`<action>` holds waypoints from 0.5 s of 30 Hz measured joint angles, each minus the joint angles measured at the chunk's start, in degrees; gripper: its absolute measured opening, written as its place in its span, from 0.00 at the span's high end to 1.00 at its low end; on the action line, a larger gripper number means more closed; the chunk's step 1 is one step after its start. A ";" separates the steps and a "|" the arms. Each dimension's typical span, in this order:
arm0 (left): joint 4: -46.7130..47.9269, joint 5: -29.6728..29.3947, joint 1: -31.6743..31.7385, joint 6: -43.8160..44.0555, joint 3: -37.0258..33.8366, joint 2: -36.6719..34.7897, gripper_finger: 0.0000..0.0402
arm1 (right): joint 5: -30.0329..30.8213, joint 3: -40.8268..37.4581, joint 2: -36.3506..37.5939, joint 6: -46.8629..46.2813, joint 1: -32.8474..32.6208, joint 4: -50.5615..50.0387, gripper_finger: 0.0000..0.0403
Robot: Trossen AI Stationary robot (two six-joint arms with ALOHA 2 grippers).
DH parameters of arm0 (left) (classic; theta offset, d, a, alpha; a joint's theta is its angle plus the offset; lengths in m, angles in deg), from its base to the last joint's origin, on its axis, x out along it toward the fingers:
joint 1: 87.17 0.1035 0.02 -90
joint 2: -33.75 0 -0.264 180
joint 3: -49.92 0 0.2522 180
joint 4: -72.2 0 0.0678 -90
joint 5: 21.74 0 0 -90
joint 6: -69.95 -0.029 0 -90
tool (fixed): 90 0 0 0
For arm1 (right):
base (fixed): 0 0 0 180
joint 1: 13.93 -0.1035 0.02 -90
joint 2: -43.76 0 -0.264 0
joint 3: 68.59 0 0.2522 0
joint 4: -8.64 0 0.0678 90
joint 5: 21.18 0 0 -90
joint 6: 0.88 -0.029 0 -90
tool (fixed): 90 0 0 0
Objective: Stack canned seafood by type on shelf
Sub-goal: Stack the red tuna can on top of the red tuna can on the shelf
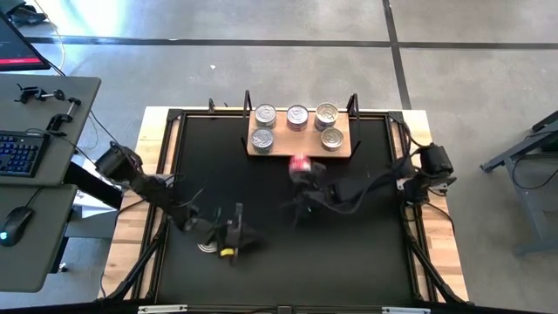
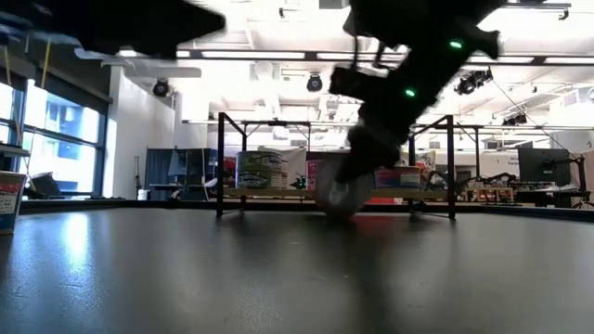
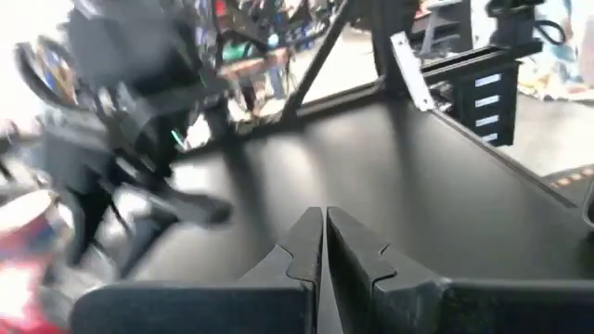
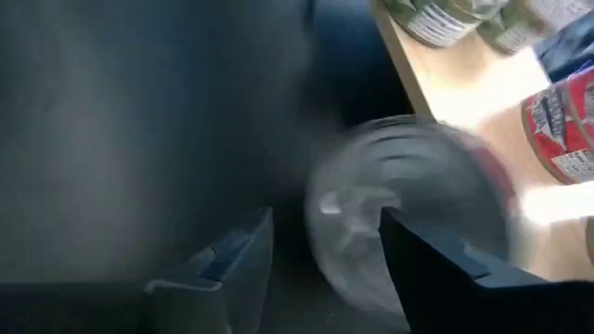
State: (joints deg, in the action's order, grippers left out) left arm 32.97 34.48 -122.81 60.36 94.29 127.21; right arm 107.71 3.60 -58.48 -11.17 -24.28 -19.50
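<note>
Several silver-lidded cans (image 1: 297, 116) stand on the light wooden shelf (image 1: 299, 152) at the table's far middle. One red-sided can (image 1: 300, 164), with a shiny lid (image 4: 408, 209), sits on the black table just in front of the shelf's near edge. My right gripper (image 4: 325, 223) is open, slanting down at this can from the near right, its fingers (image 4: 422, 255) beside the can's near side. My left gripper (image 3: 323, 241) is shut and empty, above the table's near left part (image 1: 235, 234). My right gripper is at the red-sided can's near side (image 4: 371, 250), with one finger in front of the can's wall. The view is blurred, so I cannot tell whether a finger touches the can. The can rests on the table, on its side.
The shelf has thin black posts (image 2: 220, 162) at its ends. A red-labelled can (image 4: 561, 125) stands on the board close behind the loose can. Bare black tabletop (image 1: 366, 253) lies near and right. A desk with a keyboard (image 1: 22, 148) stands off the table's left.
</note>
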 joint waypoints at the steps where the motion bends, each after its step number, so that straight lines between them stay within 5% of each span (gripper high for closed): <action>1: 0.08 -1.03 -0.93 -2.11 0.45 -0.38 0.98 | 1.76 -1.29 0.00 -0.03 -0.91 1.41 0.54; 6: 0.30 -7.92 -3.43 -5.62 1.75 -1.67 0.98 | 3.28 -2.67 0.64 -2.86 -0.90 2.12 0.60; 15: 5.15 -8.38 -0.95 3.33 1.79 -1.54 0.98 | 3.17 -1.83 6.40 -3.02 -6.31 -0.95 0.64</action>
State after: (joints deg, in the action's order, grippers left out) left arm 38.13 26.10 -123.76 63.69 96.08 125.67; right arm 110.89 1.77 -52.08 -14.20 -30.59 -20.45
